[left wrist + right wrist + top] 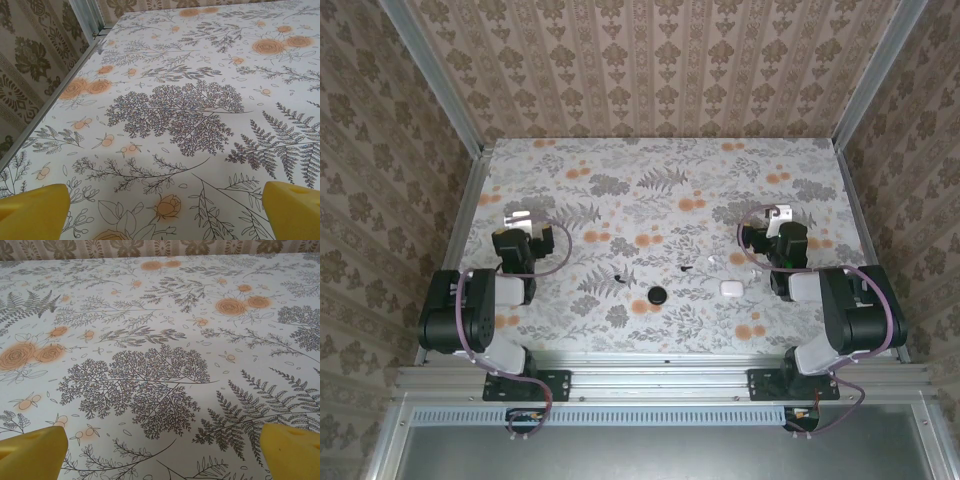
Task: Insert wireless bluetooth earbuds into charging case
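Top cam hangs high at the near edge, looking down on the whole floral table (650, 190). Both wrist cams hover low and close over that same tabletop, aimed toward the back wall (150, 247).

No writing, label, brand, number or sign can be read anywhere. The tablecloth (660, 190) carries only a print of grey ferns and orange blossoms (drawings, not letters), and the wallpaper (650, 60) only a repeated leaf ornament. The white case (730, 288) and the black disc (657, 295) on the cloth are too small to tell whether any mark stands on them.
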